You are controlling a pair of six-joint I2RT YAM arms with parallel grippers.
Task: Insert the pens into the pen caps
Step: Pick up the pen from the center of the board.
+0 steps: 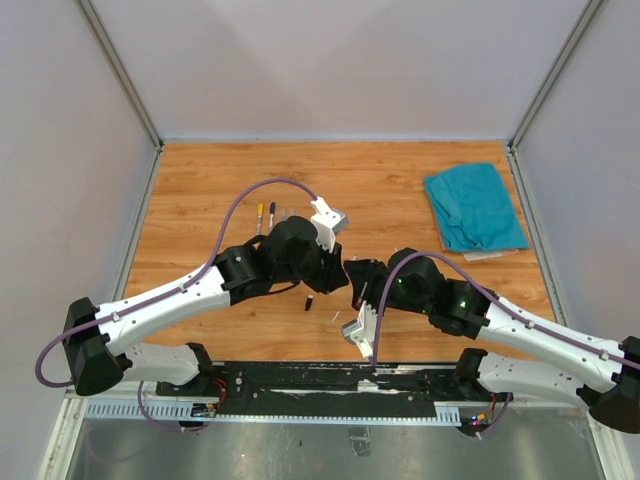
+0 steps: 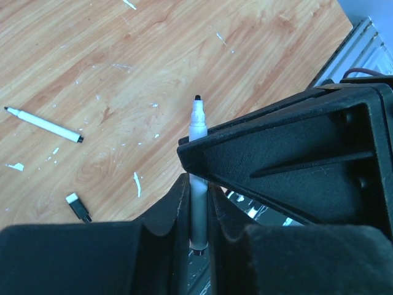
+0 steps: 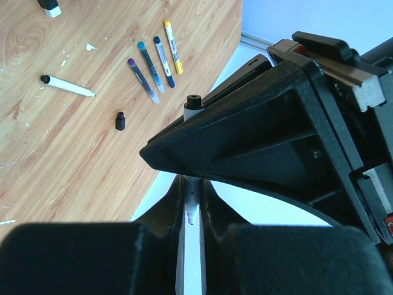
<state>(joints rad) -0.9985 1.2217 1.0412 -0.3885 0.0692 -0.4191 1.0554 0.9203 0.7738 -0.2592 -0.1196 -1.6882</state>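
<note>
1. The left gripper [image 2: 198, 184] and right gripper [image 3: 193, 184] meet nose to nose above the middle of the desk [image 1: 200, 190], near its front edge.
2. The held pen [image 2: 198, 123] is uncapped with a grey-white barrel. It sits between both pairs of fingers, off the desk.
3. Left gripper: narrowed onto the barrel, fingers pressing both sides, nib pointing away from its camera.
4. Right gripper: fully clamped on the same pen, crossing over the left.
5. A loose pen [image 2: 44, 125], uncapped, lies flat on the desk.
6. A black cap [image 3: 121, 120] lies near it, and a cap with a pale end [image 2: 78, 208] lies apart.
7. Four capped pens [image 3: 148, 63] lie side by side further back.
8. A teal cloth [image 1: 473, 205] lies at the back right.
</note>
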